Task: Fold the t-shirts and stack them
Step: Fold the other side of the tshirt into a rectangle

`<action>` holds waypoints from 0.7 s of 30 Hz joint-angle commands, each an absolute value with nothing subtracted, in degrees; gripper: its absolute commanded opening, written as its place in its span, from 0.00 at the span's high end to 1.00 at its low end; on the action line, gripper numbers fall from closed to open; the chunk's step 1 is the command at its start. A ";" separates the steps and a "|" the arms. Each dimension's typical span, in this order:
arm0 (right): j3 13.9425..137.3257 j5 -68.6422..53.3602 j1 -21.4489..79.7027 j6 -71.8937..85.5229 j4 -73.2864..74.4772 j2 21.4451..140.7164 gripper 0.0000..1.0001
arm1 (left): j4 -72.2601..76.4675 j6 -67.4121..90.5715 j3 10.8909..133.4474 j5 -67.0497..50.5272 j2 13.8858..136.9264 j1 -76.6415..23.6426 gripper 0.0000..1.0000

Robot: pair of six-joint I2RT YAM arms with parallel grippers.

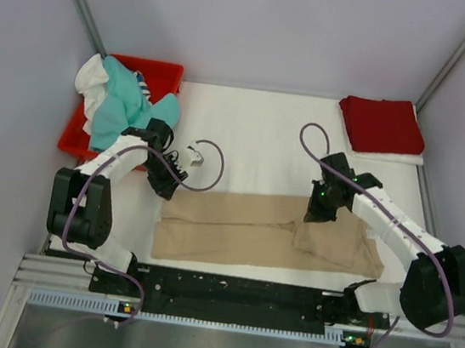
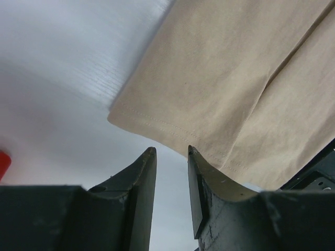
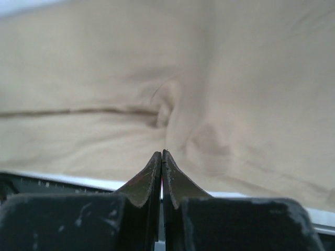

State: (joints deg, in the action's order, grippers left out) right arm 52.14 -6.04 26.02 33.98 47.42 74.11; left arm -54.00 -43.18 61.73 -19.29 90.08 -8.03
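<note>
Tan t-shirt (image 1: 250,232) is lying flat on the white table (image 1: 255,134) just ahead of the arm bases, folded into a long band running left to right, with its right end doubled over. Left gripper (image 2: 171,151) is hanging just off the shirt's left corner with jaws released, a clear gap between the fingers and nothing in them. Right gripper (image 3: 162,152) is moving above the shirt, right of centre, jaws shut with nothing in them. Further back on the left, the teal t-shirt (image 1: 125,108) and white t-shirt (image 1: 93,77) are spilling crumpled out of the red tray (image 1: 164,72). At the far right corner, the dark red t-shirt (image 1: 382,125) is sitting folded, well apart from both grippers.
</note>
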 commanded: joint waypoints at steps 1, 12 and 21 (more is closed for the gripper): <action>55.54 2.89 16.38 29.63 45.37 79.45 1.00 | -51.25 -40.18 61.26 -16.80 87.10 -8.26 0.64; 55.80 4.04 -5.70 29.18 26.90 96.39 1.00 | -43.42 -35.33 60.48 -14.68 97.90 -10.11 0.62; 62.65 8.52 -9.14 23.74 27.76 101.77 1.00 | -38.93 -35.25 52.56 -3.69 103.27 -9.58 0.62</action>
